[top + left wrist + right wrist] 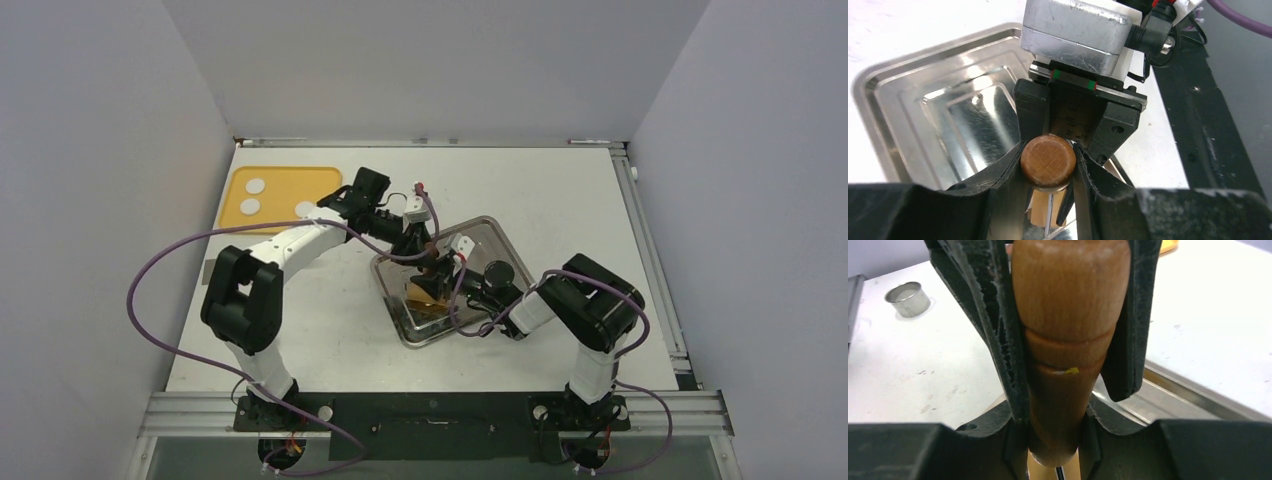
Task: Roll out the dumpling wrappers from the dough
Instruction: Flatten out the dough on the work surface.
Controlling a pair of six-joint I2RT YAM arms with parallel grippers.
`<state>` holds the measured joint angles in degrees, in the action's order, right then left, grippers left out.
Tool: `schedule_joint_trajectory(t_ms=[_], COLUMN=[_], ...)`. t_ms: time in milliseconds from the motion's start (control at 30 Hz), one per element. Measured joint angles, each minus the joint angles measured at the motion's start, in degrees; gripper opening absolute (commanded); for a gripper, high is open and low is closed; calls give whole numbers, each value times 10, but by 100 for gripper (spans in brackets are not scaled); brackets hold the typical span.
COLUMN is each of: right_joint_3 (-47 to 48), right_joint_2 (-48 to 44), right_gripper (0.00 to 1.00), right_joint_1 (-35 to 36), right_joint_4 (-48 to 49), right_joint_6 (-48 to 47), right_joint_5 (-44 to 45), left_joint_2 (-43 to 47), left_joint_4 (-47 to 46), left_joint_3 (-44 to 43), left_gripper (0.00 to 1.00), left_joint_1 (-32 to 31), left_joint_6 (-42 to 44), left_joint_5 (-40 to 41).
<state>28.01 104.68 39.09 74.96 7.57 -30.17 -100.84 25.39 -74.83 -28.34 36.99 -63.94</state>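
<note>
left gripper (1048, 161) clamped on one handle of pin (424, 293) | right gripper (1068, 305) clamped on the same handle | pin within rim of tray (497, 236) | dough (256, 186): three lumps on yellow board (285, 180), far-left corner, well apart from tray | bare table (330, 340) near-left of tray

White table (600, 200), pale grey walls (100, 150) on three sides, aluminium rail (450, 410) along near edge, even light
</note>
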Motion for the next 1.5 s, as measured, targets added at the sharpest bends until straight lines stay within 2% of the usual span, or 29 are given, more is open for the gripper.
schedule_joint_trajectory(t_ms=[100,233,333,467,600,700,800,1000,1300,1500], right_joint_3=[-17,-8,25,66,81,113,137,127,49,23], right_joint_2=[3,14,0,-50,-103,-106,-84,-21,-21,-16], right_gripper=[8,8,8,8,8,8,8,8,8,8], right_joint_1=[17,18,14,16,10,-5,-18,-21,-1,17], right_joint_4=[9,4,-67,-208,-269,-286,-282,-248,-120,-75], right_joint_6=[25,40,35,9,-13,-38,-58,-68,-31,-6], right_joint_5=[10,12,7,8,9,14,21,38,70,97], left_joint_2=[0,1,2,11,29,26,3,-38,3,21], left_joint_4=[31,24,38,81,100,103,102,83,40,19], left_joint_3=[10,17,2,-30,-65,-105,-140,-114,-44,-10], left_gripper=[0,0,0,0,0,0,0,0,0,0], left_joint_1=[-1,-4,-4,-12,-22,-23,-22,-17,-29,-30], left_joint_6=[10,7,1,2,-8,-10,-2,17,43,41], left_joint_5=[-1,12,38,78,97,120,135,144,120,108])
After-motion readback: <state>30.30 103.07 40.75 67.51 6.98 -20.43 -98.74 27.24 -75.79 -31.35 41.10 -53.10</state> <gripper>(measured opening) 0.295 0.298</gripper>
